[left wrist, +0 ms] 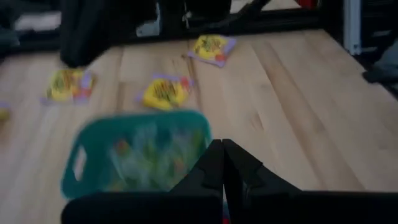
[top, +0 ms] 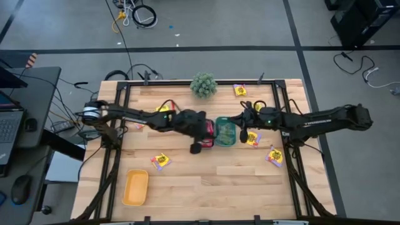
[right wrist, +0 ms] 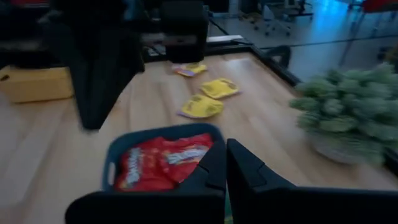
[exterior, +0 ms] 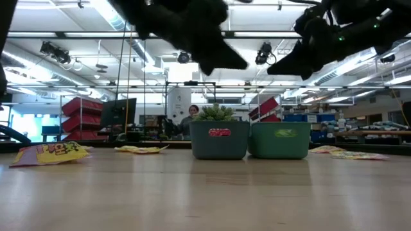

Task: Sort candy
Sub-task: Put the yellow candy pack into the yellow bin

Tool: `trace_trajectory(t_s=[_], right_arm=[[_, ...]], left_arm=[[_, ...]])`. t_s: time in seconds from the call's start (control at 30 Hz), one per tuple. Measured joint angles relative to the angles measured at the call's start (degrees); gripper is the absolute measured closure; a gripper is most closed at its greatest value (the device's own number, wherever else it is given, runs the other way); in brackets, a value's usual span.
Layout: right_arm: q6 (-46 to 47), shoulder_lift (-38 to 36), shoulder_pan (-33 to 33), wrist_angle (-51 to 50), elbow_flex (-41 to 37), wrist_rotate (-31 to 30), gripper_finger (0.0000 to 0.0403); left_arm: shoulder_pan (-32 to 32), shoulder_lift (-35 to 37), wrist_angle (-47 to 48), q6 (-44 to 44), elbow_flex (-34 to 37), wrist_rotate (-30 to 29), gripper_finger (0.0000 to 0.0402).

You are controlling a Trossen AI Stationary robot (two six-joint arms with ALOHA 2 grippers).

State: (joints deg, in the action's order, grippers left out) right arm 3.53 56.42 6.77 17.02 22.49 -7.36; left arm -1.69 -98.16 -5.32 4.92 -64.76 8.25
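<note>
1. The candy is partly sorted: shiny red packets (right wrist: 158, 163) fill one teal tray (top: 206, 132), and pale green packets (left wrist: 149, 155) fill a second teal tray (top: 226, 132) that touches the first along one side, both at the middle of the table (top: 206, 181).
2. Yellow packets with dark print lie loose around the pair of trays: one (top: 160, 161) toward the front on the left arm's side, three (top: 252, 138) (top: 275, 156) on the right arm's side, one (top: 240, 90) near the back edge beside the plant ball (top: 204, 84), and more behind the left arm.
3. The left gripper (left wrist: 222, 163) hangs above the trays, over the edge of the tray of green packets in its wrist view; its fingers are pressed together with nothing between them.
4. The right gripper (right wrist: 225, 163) hangs above the same pair from the other side, over the rim of the red tray in its wrist view; its fingers too meet, holding nothing.
5. A yellow tray (top: 135, 187) sits well apart from the teal pair, toward the front on the left arm's side.
6. Seen level with the table, the plant ball rises just behind the two trays.
</note>
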Motion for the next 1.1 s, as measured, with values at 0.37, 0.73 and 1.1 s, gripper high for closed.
trace_trajectory(t_s=[0.37, 0.73, 1.1], right_arm=[[2.78, 10.05, -4.93, 9.96, -0.07, -1.92, 0.0403], [3.0, 12.62, -6.61, 10.5, 2.53, -2.62, 0.0401], [3.41, 13.11, -6.82, 10.02, 2.68, -2.62, 0.0397]], left_arm=[[7.69, 14.61, 24.32, -8.58, 9.3, -6.45, 0.0401], [17.65, 18.06, 47.08, -29.35, 9.14, -10.56, 0.039], [22.9, 17.91, 51.44, -46.71, 11.35, -9.86, 0.0317]])
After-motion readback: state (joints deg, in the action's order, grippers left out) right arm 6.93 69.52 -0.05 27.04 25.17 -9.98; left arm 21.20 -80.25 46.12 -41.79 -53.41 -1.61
